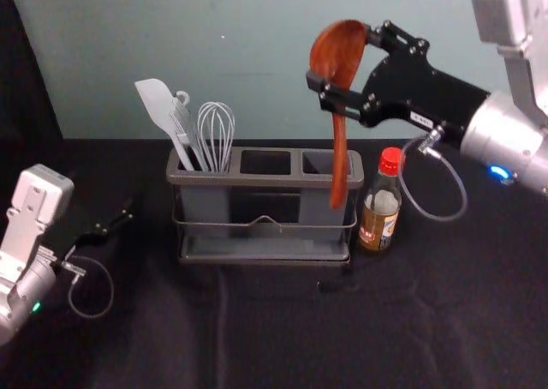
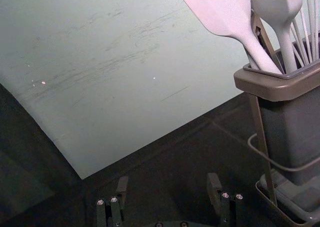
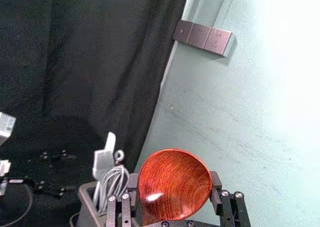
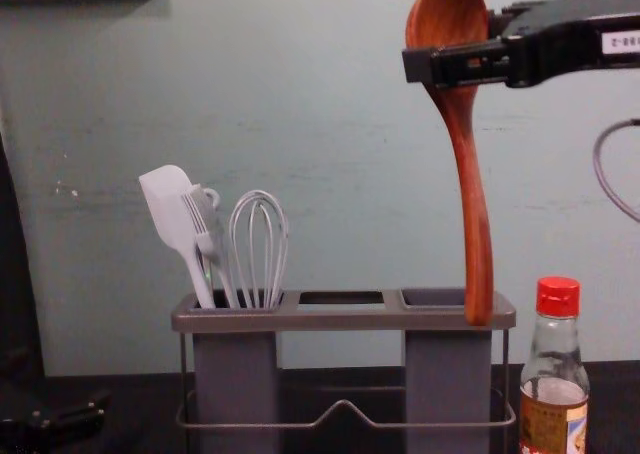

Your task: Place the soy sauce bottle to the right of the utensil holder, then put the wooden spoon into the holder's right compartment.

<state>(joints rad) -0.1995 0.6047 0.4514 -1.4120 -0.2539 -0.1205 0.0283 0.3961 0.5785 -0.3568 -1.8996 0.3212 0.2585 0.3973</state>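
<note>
Although the wooden spoon (image 4: 470,184) hangs handle-down beneath the right gripper (image 1: 341,59), which is clamped on its bowl, the handle tip overlaps the front rim of the utensil holder (image 4: 340,320). The right compartment (image 1: 317,161) lies below the gripper, seemingly a little to its left; lining up there should come before lowering. Below and to the gripper's right stands the soy sauce bottle (image 1: 379,209). The left gripper (image 2: 167,189), fingers parted, idles well apart, lower left of the right one.
</note>
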